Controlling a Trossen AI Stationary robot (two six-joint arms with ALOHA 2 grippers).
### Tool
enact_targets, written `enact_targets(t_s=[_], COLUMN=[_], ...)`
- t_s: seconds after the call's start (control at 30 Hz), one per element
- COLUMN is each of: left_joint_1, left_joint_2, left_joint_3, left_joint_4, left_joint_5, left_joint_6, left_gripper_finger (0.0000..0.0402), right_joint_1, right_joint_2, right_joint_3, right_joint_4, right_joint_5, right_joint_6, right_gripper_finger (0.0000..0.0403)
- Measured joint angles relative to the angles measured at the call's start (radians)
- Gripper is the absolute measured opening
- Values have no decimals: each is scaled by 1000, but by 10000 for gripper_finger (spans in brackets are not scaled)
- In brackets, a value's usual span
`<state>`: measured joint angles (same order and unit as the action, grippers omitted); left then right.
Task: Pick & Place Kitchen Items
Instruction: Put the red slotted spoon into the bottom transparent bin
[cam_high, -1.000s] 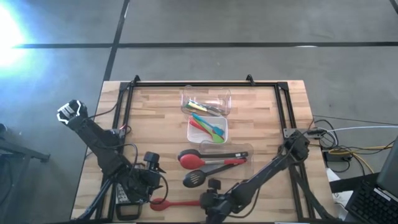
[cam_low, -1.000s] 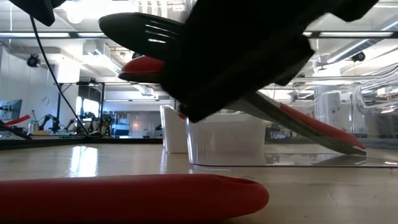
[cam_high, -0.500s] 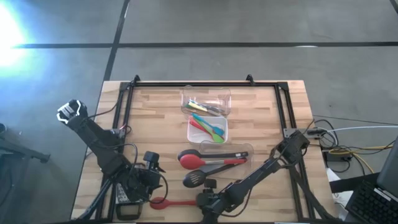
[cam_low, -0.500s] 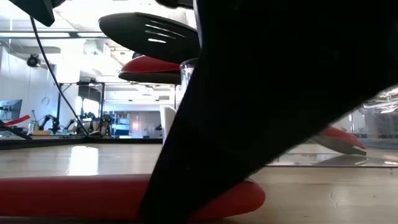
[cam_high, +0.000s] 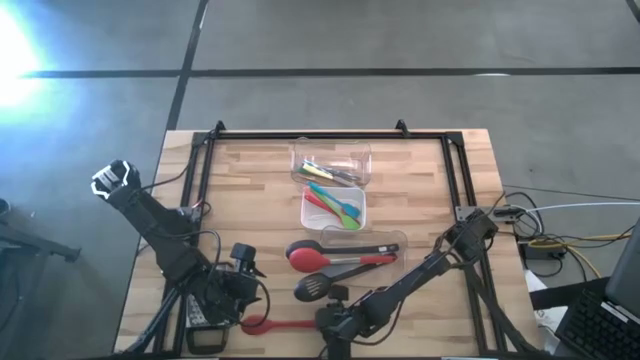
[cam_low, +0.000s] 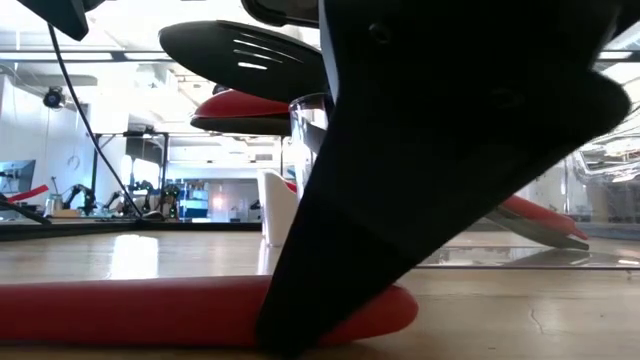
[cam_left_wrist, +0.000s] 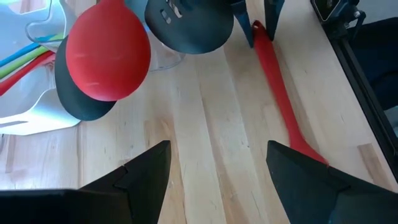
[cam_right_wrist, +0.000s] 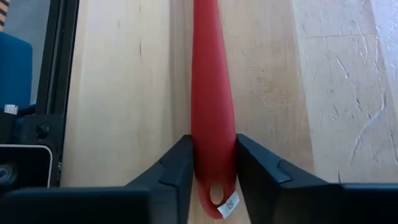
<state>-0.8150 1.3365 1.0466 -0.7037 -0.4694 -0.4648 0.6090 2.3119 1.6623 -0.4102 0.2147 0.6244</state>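
Note:
A red long-handled utensil (cam_high: 285, 324) lies flat on the wooden table along its near edge. Its head (cam_high: 250, 323) points toward the table's left, and its handle end has a hanging hole (cam_right_wrist: 216, 194). My right gripper (cam_right_wrist: 214, 155) is down at that handle end (cam_high: 322, 325) and is shut on it. My left gripper (cam_left_wrist: 217, 168) hangs open above the table beside the utensil's head (cam_high: 228, 300), with nothing between its fingers. My right gripper pinches the red utensil's handle (cam_right_wrist: 214, 140) between its two fingers, close to the free end with the hole. The fingers (cam_right_wrist: 177, 168) slant down from the table's right and near side and press on the handle's two long sides. The utensil lies flat on the table (cam_low: 200, 310).
Three tubs stand in a row down the table's middle: the clear far one (cam_high: 332, 163), the white middle one (cam_high: 334, 205) with coloured small tools, and the clear near one (cam_high: 385, 245). A red spoon (cam_high: 303, 257) and a black slotted spoon (cam_high: 310, 288) stick out of the near tub. A black frame (cam_high: 205, 150) borders the table.
My right gripper has come down and a little toward the table's left, onto the free end of the red handle. The red utensil has stayed where it was on the table.

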Motion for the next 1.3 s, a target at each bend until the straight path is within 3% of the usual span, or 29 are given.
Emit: enact_targets(t_s=[0.1, 0.43, 0.97, 1.1, 1.3], left_joint_1=[0, 0, 0, 0, 0], left_joint_2=[0, 0, 0, -1, -2], left_joint_3=[0, 0, 9, 17, 20], left_joint_4=[-1, -21, -63, -74, -76], left_joint_5=[0, 0, 11, 22, 23], left_joint_6=[0, -8, -40, -45, -44], left_gripper_finger=[266, 266, 266, 266, 266], right_joint_1=[0, 3, 63, 89, 152], right_joint_2=[-1, -36, -219, -285, -439], right_joint_3=[0, -5, -6, -6, -20], right_joint_4=[-2, -19, -130, -200, -389], right_joint_5=[-4, -26, -4, 50, 261], right_joint_6=[0, 2, 9, 13, 56], right_gripper_finger=[74, 75, 75, 75, 75])
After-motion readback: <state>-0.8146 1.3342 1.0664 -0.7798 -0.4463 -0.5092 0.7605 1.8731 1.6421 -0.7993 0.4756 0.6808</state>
